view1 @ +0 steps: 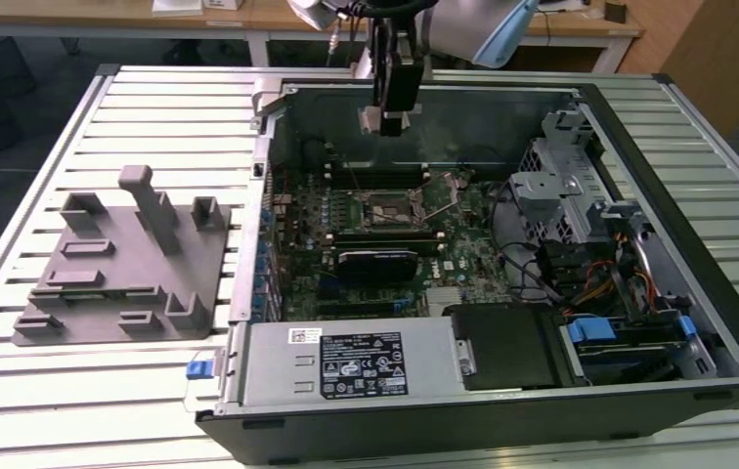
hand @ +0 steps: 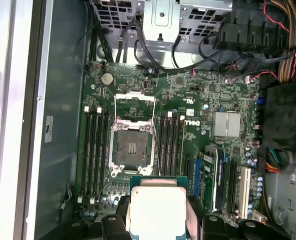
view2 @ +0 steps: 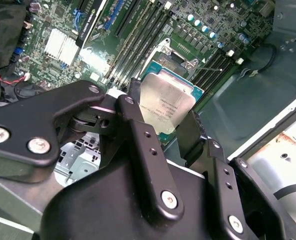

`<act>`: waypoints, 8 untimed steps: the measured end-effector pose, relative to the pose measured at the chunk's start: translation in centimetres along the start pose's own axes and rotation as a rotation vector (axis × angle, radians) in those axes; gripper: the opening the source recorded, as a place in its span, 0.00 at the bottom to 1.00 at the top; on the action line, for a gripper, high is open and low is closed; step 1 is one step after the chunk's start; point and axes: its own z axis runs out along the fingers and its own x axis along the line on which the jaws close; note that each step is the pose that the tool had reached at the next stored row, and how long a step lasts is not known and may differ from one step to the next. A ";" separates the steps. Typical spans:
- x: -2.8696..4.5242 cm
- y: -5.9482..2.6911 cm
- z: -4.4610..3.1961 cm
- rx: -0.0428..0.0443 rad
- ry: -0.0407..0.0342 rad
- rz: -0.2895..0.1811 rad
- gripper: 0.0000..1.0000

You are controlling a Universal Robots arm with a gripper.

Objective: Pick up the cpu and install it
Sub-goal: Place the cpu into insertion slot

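My gripper (view1: 392,122) hangs over the back part of the open computer case (view1: 682,117), above the motherboard (view1: 383,234). Its black fingers (view2: 137,125) are shut on the edges of the cpu (view2: 165,107), a flat square chip with a pale silvery top plate. In the first wrist view the cpu (hand: 155,210) sits between the fingers of the gripper (hand: 158,227), a short way off the empty socket (hand: 131,147). The socket's metal load frame (hand: 133,97) is flipped open. In the exterior view the socket (view1: 392,207) lies below and in front of the gripper.
A grey plastic fixture (view1: 122,264) with upright posts stands on the slatted table at the exterior view's left. Inside the case are memory slots (hand: 95,150) on both sides of the socket, a black block (view1: 376,266), the power supply (view1: 343,362), a drive cage (view1: 559,195) and loose cables (view1: 604,283).
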 end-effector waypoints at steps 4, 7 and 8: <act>0.05 0.00 0.18 0.0001 -0.0001 0.000 0.53; 0.09 0.00 0.25 0.0001 -0.0001 0.000 0.53; 0.10 0.00 0.28 0.0001 -0.0001 0.000 0.53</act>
